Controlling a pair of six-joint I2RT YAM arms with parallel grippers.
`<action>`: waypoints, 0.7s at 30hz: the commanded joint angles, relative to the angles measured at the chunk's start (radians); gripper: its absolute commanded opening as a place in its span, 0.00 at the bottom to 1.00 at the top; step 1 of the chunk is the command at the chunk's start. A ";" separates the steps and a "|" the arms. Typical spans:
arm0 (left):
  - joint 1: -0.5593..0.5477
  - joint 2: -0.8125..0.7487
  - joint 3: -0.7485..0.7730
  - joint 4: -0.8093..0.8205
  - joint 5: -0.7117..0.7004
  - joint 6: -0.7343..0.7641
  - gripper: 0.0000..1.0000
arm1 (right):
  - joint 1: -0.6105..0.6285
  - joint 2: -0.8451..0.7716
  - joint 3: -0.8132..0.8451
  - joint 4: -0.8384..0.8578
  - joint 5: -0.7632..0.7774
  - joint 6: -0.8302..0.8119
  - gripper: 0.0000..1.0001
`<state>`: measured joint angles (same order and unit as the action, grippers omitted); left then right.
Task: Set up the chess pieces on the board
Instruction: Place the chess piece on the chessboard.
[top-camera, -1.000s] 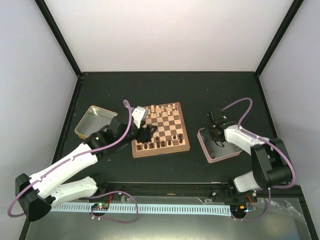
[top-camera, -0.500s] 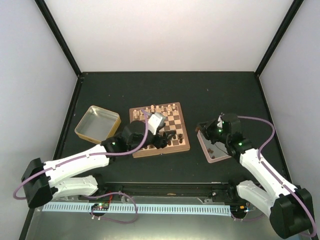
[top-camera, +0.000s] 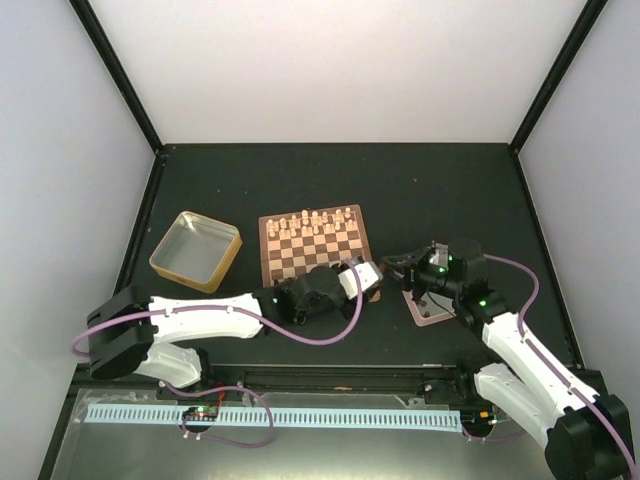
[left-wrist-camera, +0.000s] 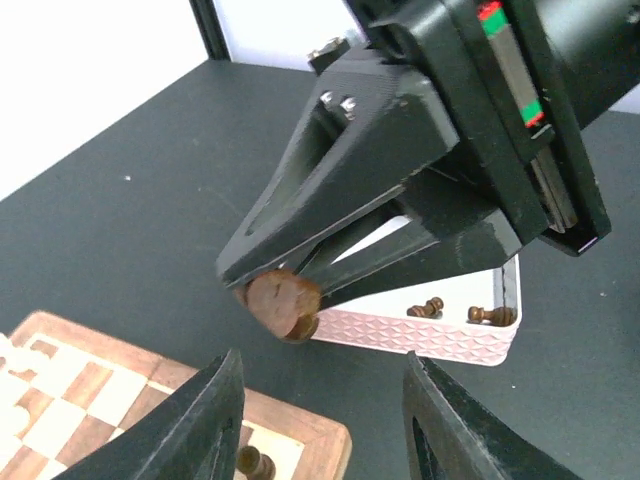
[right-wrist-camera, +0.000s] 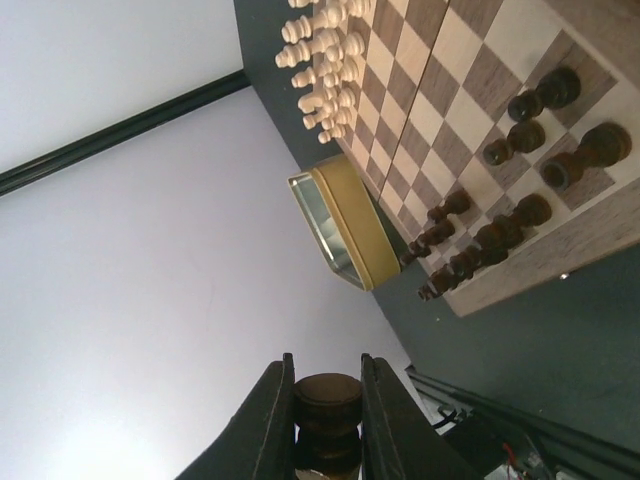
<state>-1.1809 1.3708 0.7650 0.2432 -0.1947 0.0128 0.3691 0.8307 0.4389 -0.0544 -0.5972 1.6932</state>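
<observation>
The board (top-camera: 305, 262) lies mid-table, with cream chess pieces (top-camera: 315, 220) along its far rows and dark chess pieces (right-wrist-camera: 500, 232) on its near rows. My right gripper (top-camera: 392, 263) is shut on a dark brown piece (right-wrist-camera: 328, 405) and holds it in the air between the board's near right corner and the pink tray (top-camera: 436, 312). In the left wrist view that piece (left-wrist-camera: 283, 303) shows clamped between the right fingers. My left gripper (top-camera: 367, 279) is open and empty just below and beside it, over the board's near right corner (left-wrist-camera: 310, 440).
A yellow-rimmed tin (top-camera: 195, 250) stands left of the board and also shows in the right wrist view (right-wrist-camera: 352, 232). The pink tray (left-wrist-camera: 430, 338) holds two or three loose dark pieces (left-wrist-camera: 455, 312). The two grippers are close together.
My left arm has swung right across the board to its near right corner. My right gripper has left the tray and moved left toward the board with a dark piece.
</observation>
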 joint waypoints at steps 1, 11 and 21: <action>-0.033 0.038 0.063 0.128 -0.070 0.209 0.43 | 0.008 -0.020 0.001 0.022 -0.056 0.044 0.11; -0.045 0.114 0.120 0.154 -0.148 0.330 0.16 | 0.008 -0.037 -0.014 0.040 -0.069 0.049 0.11; -0.048 0.128 0.113 0.130 -0.155 0.322 0.18 | 0.008 -0.048 -0.039 0.098 -0.086 0.103 0.12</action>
<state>-1.2243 1.4879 0.8486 0.3592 -0.3294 0.3218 0.3698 0.8017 0.4145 -0.0177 -0.6380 1.7550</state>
